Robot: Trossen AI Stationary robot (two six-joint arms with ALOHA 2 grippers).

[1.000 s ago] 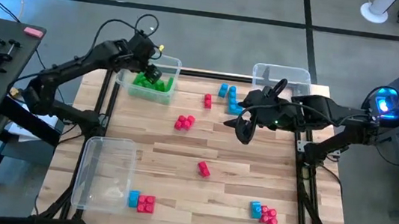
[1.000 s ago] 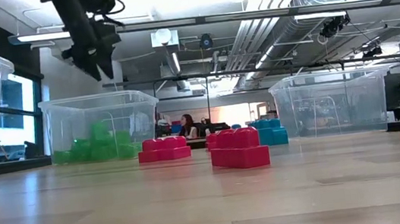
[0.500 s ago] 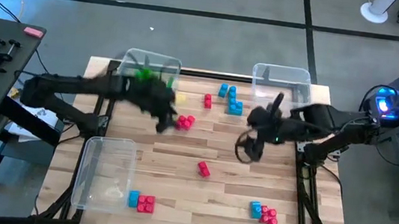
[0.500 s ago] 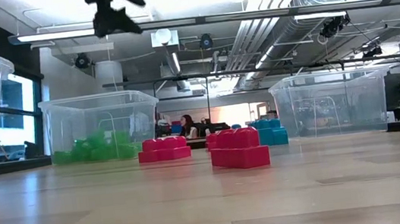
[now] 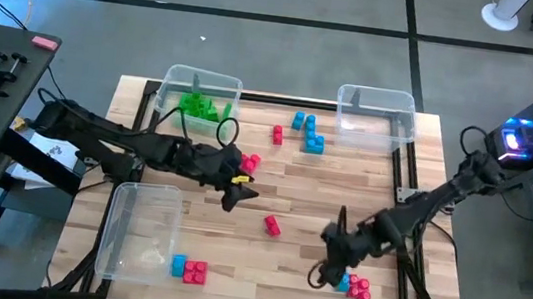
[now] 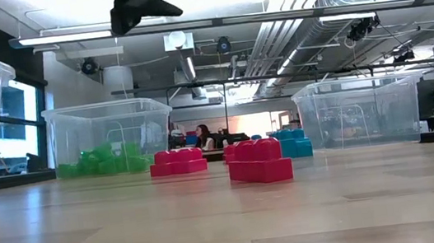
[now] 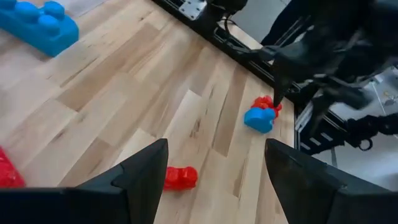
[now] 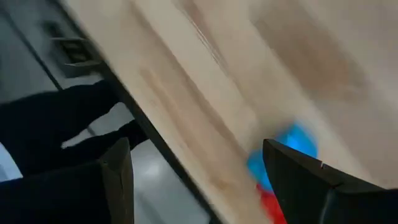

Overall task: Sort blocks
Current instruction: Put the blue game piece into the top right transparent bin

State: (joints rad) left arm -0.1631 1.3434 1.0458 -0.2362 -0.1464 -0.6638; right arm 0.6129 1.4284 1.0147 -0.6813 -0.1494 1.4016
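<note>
Roughly a third in: greens (image 5: 201, 108) are sitting in the far-left bin (image 5: 167, 86); reds (image 5: 271, 227) and blues (image 5: 306, 131) are lying loose on the table (image 5: 341, 198). Left gripper (image 5: 237, 197) and right gripper (image 5: 325, 274) are hovering with fingers apart, carrying nothing.

Overhead camera straight down, tabletop-level camera facing the room, 2 wrist cameras close above wood.

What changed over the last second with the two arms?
The left end effector left the green bin for mid-table, open, short of the lone red block. The right end effector swung from the far bin to the near blue-and-red cluster. The blocks stayed put.
</note>
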